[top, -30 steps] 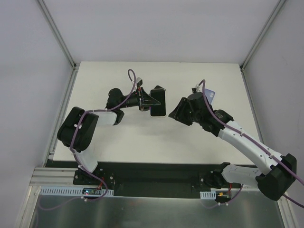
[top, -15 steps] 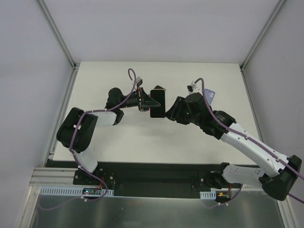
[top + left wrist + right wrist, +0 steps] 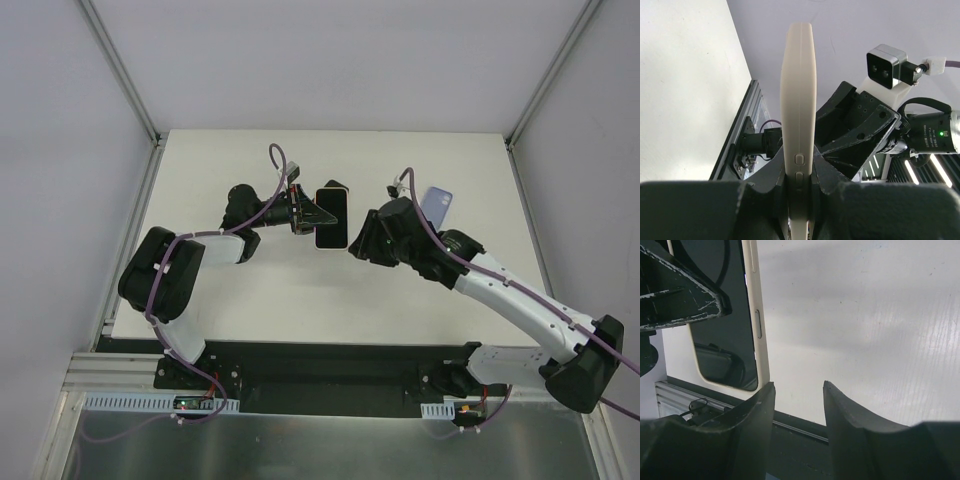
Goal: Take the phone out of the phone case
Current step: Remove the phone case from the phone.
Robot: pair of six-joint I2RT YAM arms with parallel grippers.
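Note:
A phone with a cream edge and a black screen (image 3: 332, 218) is held above the table. My left gripper (image 3: 318, 213) is shut on its left long edge. In the left wrist view the phone's cream side (image 3: 797, 100) stands upright between my left gripper's (image 3: 799, 172) jaws, two side buttons showing. My right gripper (image 3: 355, 245) is open and empty, just right of the phone's near right corner. In the right wrist view my right gripper (image 3: 797, 387) has its left finger tip at the phone's (image 3: 715, 330) lower corner, the gap over bare table. A lavender case-like slab (image 3: 437, 207) lies on the table behind my right arm.
The white table (image 3: 260, 290) is walled by grey panels on the left, back and right. A metal rail (image 3: 300, 350) runs along the near edge by the arm bases. The right arm's body crosses the right half of the table.
My right gripper has turned a little beside the phone's near right corner. The lavender slab, partly hidden by that arm before, now shows. My left gripper and the phone have stayed put.

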